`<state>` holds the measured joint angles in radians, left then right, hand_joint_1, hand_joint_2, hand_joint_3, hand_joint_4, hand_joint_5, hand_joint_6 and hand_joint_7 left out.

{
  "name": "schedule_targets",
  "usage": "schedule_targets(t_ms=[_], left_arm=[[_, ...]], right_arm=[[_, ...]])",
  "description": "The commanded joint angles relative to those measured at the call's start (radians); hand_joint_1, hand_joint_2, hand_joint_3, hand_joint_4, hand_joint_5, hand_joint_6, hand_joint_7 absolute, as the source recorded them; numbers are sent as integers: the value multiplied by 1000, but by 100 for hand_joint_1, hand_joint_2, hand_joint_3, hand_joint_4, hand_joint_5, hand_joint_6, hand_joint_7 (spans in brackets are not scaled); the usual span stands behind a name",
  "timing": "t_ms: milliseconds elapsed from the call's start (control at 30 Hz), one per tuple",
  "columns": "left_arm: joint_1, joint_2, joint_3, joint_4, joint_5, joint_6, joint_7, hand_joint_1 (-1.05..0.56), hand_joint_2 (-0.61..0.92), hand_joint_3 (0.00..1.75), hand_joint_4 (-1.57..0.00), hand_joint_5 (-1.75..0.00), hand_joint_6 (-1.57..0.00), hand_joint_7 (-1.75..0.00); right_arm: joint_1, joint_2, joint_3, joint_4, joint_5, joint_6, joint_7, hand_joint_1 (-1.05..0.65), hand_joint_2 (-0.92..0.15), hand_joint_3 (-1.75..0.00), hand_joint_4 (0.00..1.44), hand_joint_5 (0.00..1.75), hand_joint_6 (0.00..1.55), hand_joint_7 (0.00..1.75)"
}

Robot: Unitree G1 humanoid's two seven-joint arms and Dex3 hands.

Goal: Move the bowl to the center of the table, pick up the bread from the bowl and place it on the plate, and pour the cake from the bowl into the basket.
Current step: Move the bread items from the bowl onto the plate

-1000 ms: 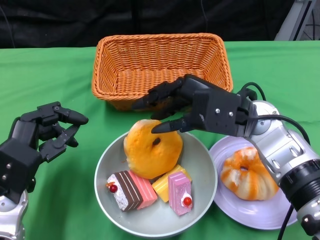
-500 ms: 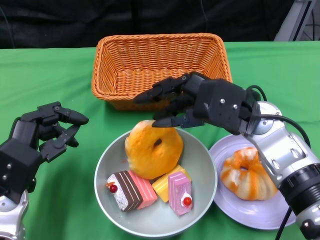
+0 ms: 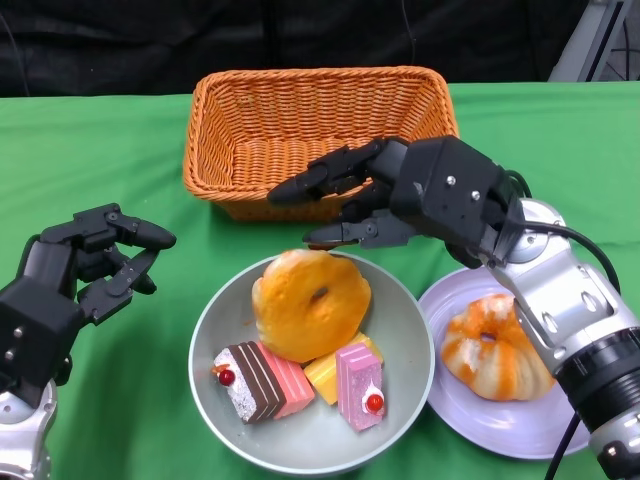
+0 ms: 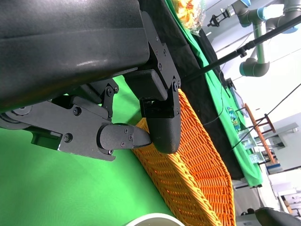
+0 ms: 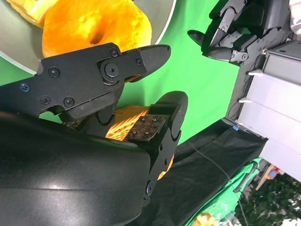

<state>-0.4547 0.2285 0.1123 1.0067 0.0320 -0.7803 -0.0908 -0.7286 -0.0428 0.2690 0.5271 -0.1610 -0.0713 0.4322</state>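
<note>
A round orange bread roll (image 3: pixel 310 304) lies in the grey-green round bowl (image 3: pixel 408 340) at the near centre of the green tabletop (image 3: pixel 90 160), above four small cake slices (image 3: pixel 300 380). The right hand (image 3: pixel 400 195) hovers just beyond the roll, fingers (image 3: pixel 315 180) spread, holding nothing. A striped orange-and-white bread (image 3: pixel 497 348) rests on the pale lilac plate (image 3: pixel 450 400) to the right; the orange wicker basket (image 3: pixel 320 125) stands farther back. The left hand (image 3: pixel 75 275), fingers loosely curled, grasps nothing.
</note>
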Motion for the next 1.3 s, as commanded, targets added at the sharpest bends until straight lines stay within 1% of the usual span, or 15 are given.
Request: schedule_targets(t_ms=[33, 233, 433, 567, 667, 733, 767, 833, 933, 967, 1000, 1067, 1200, 1267, 1300], left_arm=[[-2, 12, 2, 0, 3, 4, 11, -17, 92, 29, -82, -135, -91, -83], [-5, 13, 3, 8, 1, -9, 4, -16, 92, 29, -82, -135, -91, -82], [-4, 16, 2, 7, 3, 3, 7, -17, 92, 29, -82, -132, -90, -79], [-3, 13, 5, 4, -9, 10, -7, -16, 92, 31, -82, -129, -91, -78], [-3, 15, 2, 4, 0, 9, 6, -16, 92, 31, -83, -129, -92, -76], [-3, 14, 2, 3, -1, 12, 2, -16, 92, 31, -83, -129, -92, -75], [-3, 14, 3, 4, -3, 11, -1, -16, 92, 31, -82, -129, -92, -75], [-3, 14, 4, 6, -5, 11, -3, -15, 92, 31, -82, -128, -93, -75], [-3, 14, 4, 6, -6, 10, -4, -15, 92, 31, -82, -128, -93, -74], [-4, 13, 4, 6, -7, 11, -5, -15, 92, 31, -82, -128, -93, -74], [-4, 13, 4, 6, -8, 12, -7, -15, 92, 30, -82, -128, -93, -74], [-4, 12, 4, 3, -10, 15, -9, -15, 92, 31, -82, -131, -93, -73], [-5, 13, 4, 5, -10, 12, -10, -16, 92, 31, -77, -147, -92, -76], [-5, 12, 5, 4, -12, 13, -12, -16, 92, 31, -76, -153, -91, -79], [-6, 11, 7, 4, -19, 16, -22, -17, 92, 31, -75, -151, -91, -80]], right_arm=[[14, -12, -2, -33, -2, 22, 0, -44, -92, -10, 117, 21, 94, 8], [18, -18, 6, -71, 0, 77, 17, -47, -92, -10, 121, 24, 95, 8], [6, -34, 22, -105, -3, 171, 76, -50, -92, -11, 129, 31, 95, 7], [-26, -57, 32, -97, 28, 256, 201, -46, -92, -16, 132, 39, 92, 5], [-59, -77, 53, -116, 20, 369, 281, -49, -92, -19, 112, 85, 92, 3], [-78, -89, 68, -132, 17, 433, 326, -49, -92, -20, 106, 102, 93, 3], [-91, -96, 78, -140, 18, 474, 355, -49, -92, -21, 104, 106, 93, 3], [-103, -103, 87, -152, 20, 523, 385, -49, -92, -21, 101, 102, 93, 3], [-106, -105, 91, -163, 20, 547, 395, -50, -92, -21, 101, 100, 93, 2], [-94, -98, 70, -168, 40, 537, 389, -50, -92, -21, 101, 100, 93, 2], [-80, -90, 48, -170, 60, 519, 377, -49, -92, -17, 95, 95, 90, 1], [-57, -80, 20, -173, 86, 470, 350, -51, -92, -15, 95, 84, 89, 0], [5, -47, -39, -129, 150, 216, 301, -47, -92, -13, 90, 62, 88, 1], [17, -43, -44, -113, 162, 146, 298, -47, -92, -12, 84, 56, 88, 1], [30, -58, -24, -124, 130, 69, 281, -48, -92, -12, 82, 53, 87, 0]])
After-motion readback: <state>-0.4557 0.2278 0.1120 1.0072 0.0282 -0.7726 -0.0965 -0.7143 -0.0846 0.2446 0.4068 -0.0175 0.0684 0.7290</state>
